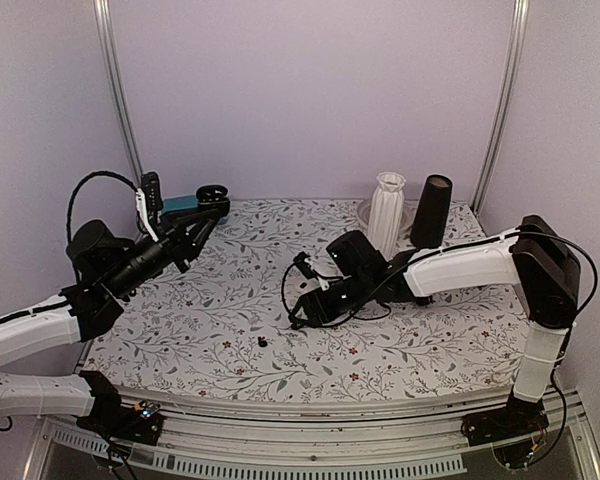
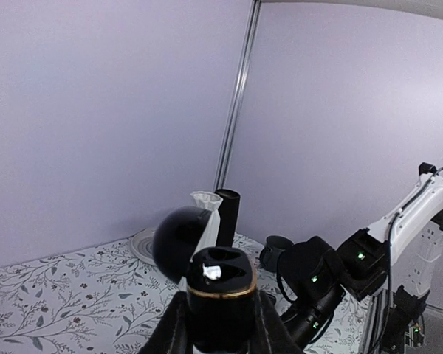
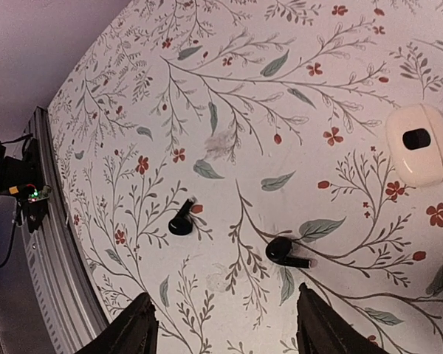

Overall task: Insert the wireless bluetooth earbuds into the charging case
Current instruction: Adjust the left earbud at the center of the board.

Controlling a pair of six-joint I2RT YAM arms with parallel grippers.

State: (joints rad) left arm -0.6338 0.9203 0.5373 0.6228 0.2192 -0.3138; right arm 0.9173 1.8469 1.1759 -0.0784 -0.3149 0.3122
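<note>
L gripper (image 2: pixel 220 333) pinching open case (image 2: pixel 220 284); R gripper (image 3: pixel 225 332) spread near bud (image 3: pixel 286 251); we risk flicking it or 2nd bud (image 3: pixel 181 221) away if descent's off-centre.

Black charging case (image 2: pixel 220 295) open, seemingly upright, aloft; earbuds (image 3: pixel 181 221) apart on table (image 3: pixel 295 110).

This looks like a robotics lab test cell: plain lilac panels (image 1: pixel 310 90) on aluminium posts (image 1: pixel 117 90) close in behind and beside the table (image 1: pixel 230 300). Two robot arms (image 1: pixel 460 268) with bare cables (image 1: pixel 88 180) stand bolted to a metal rail (image 1: pixel 310 445) along the table's near edge.
</note>
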